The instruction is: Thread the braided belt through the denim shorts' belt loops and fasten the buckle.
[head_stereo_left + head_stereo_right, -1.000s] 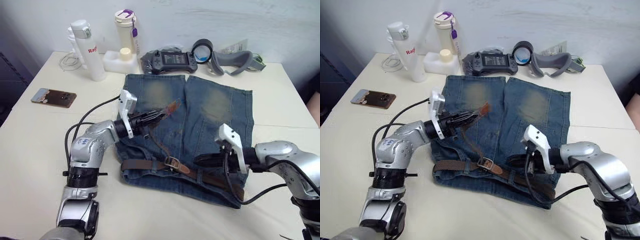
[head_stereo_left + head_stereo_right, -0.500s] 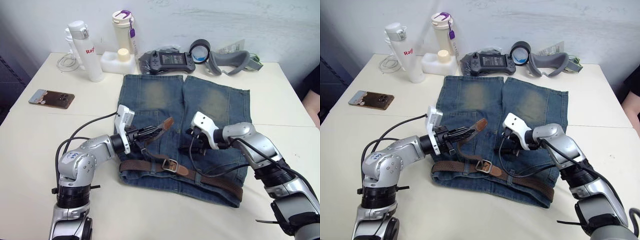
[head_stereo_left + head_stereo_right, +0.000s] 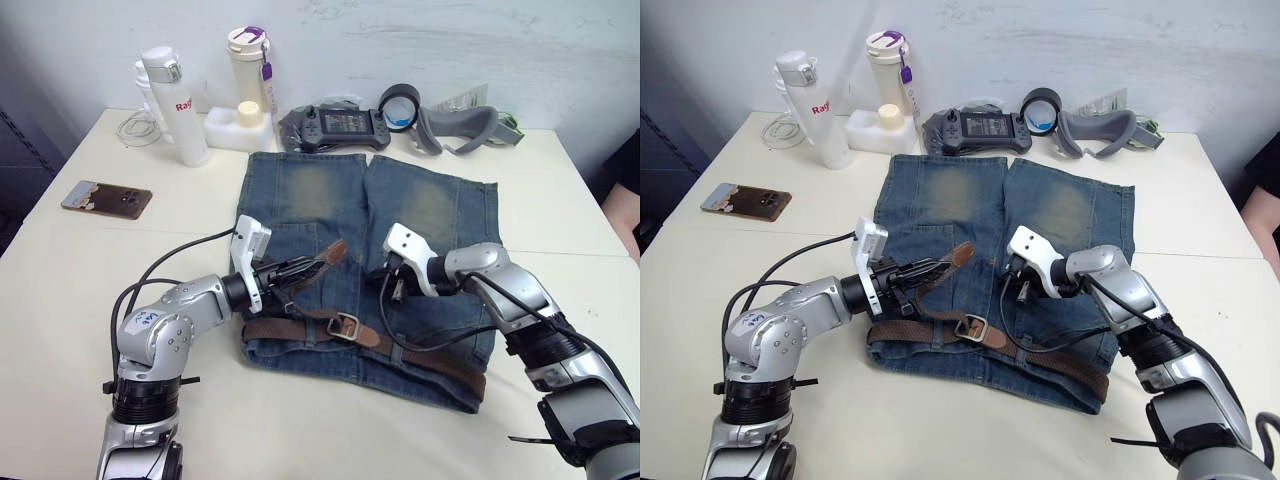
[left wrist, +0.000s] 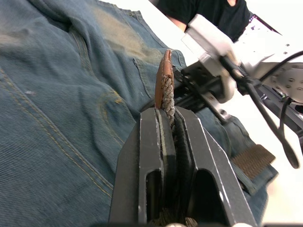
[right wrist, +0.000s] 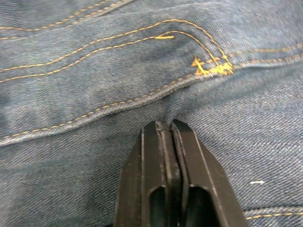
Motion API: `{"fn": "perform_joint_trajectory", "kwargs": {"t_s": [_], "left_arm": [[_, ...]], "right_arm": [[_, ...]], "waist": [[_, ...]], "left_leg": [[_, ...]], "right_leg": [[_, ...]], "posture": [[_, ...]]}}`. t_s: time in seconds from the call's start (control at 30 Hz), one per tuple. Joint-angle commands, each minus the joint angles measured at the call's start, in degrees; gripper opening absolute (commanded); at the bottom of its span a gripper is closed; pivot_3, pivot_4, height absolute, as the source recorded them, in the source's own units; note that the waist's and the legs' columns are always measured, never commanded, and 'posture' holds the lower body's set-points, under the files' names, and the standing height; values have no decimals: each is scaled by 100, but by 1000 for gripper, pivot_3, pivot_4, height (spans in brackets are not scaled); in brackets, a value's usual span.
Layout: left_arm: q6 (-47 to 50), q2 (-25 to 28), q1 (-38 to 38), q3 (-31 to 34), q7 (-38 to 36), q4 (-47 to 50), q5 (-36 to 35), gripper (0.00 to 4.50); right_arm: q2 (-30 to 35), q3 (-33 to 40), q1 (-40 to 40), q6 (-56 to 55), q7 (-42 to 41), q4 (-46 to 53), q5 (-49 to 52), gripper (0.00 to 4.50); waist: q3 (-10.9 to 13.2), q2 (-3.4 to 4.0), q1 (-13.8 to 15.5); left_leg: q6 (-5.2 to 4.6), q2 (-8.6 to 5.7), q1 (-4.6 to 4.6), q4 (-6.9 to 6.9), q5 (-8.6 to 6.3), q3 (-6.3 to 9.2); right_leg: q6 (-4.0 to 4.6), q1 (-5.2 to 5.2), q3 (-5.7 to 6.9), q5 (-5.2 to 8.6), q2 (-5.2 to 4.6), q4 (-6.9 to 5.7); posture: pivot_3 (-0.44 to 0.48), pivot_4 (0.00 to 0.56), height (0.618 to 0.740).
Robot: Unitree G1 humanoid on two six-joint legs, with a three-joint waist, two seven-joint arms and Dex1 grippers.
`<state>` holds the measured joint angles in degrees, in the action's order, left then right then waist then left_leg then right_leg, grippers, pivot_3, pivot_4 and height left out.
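So rn my left end effector (image 3: 300, 270) is clamped on the belt (image 3: 420, 352) just behind the tan tip (image 3: 335, 251), which sticks up off the shorts (image 3: 430, 215) pointing toward the right arm. The rest of the belt runs along the waistband at the near end of the shorts, buckle (image 3: 343, 326) lying mid-waistband, below and just right of my left grip. Right end effector (image 3: 1008, 281) is closed w/ nothing in it afaict, tips pressed onto denim near the fly seam. Tip's long axis aims away from the buckle, so imo the left arm, being nearer, has to swing it back down.
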<state>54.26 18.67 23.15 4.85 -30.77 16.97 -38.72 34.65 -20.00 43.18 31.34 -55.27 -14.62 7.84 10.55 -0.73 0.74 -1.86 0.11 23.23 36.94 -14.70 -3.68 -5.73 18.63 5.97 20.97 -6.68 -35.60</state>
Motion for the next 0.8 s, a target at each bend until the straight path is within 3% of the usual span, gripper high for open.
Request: {"fn": "perform_joint_trajectory", "kwargs": {"t_s": [0.03, 0.17, 0.33, 0.4, 0.47, 0.53, 0.63, 0.8], "left_arm": [[-279, -76, 251, -82, 111, -197, 169, 0], [-671, -109, 664, -392, 210, -815, 676, 0], [-1181, -150, 1050, -713, 172, -1433, 1177, 0], [-1344, -155, 1110, -814, 109, -1552, 1320, 0], [-1444, -183, 1131, -821, 67, -1620, 1364, 0], [-1526, -217, 1127, -796, 43, -1654, 1375, 0], [-1699, -275, 1091, -687, -19, -1644, 1323, 0], [-2346, -482, 1070, -248, -328, -1667, 982, 0]], "right_arm": [[-8, 88, 537, -802, 397, -1031, -604, 68], [-231, -33, 1464, -1939, 788, -2565, -1148, 68], [-579, -45, 2068, -2733, 1050, -3799, -1426, 68], [-642, 86, 2119, -2706, 768, -3915, -1308, 721], [-601, 163, 2128, -2694, 521, -3916, -1245, 1358], [-457, 425, 2117, -2517, 300, -3666, -1024, 2334], [-126, 959, 2031, -1832, -205, -2954, -483, 3070], [463, 1396, 1336, -248, -1284, -1241, 438, 3070]], "waist": [[1, 1, 9], [1, 1, 5], [14, 9, -69], [15, 10, -95], [19, 14, -98], [26, 22, -97], [42, 31, -94], [85, 56, -68]], "left_leg": [[-1, -1, 2, 1, 1, -1], [-3, -2, 9, 0, 2, -1], [-7, -1, 22, 1, 12, -6], [-8, 0, 28, -2, 15, -7], [-8, 0, 28, -8, 15, -7], [-9, 0, 32, -11, 15, -7], [-9, 3, 34, -9, 15, -7], [-16, 1, 46, 7, 18, -3]], "right_leg": [[0, 1, 1, 0, 0, 0], [0, 6, 1, 0, 0, 0], [0, 19, 1, 0, 6, -17], [-1, 21, 3, 0, 9, -12], [-1, 22, 4, 0, 9, -9], [-1, 25, 4, 0, 9, -7], [-1, 27, 4, 0, 9, -7], [-2, 30, 6, 0, 5, -14]], "posture": [[0, 150, 731], [0, 150, 731], [0, 150, 731], [0, 150, 731], [0, 150, 731], [0, 150, 731], [0, 150, 731], [0, 150, 731]]}}
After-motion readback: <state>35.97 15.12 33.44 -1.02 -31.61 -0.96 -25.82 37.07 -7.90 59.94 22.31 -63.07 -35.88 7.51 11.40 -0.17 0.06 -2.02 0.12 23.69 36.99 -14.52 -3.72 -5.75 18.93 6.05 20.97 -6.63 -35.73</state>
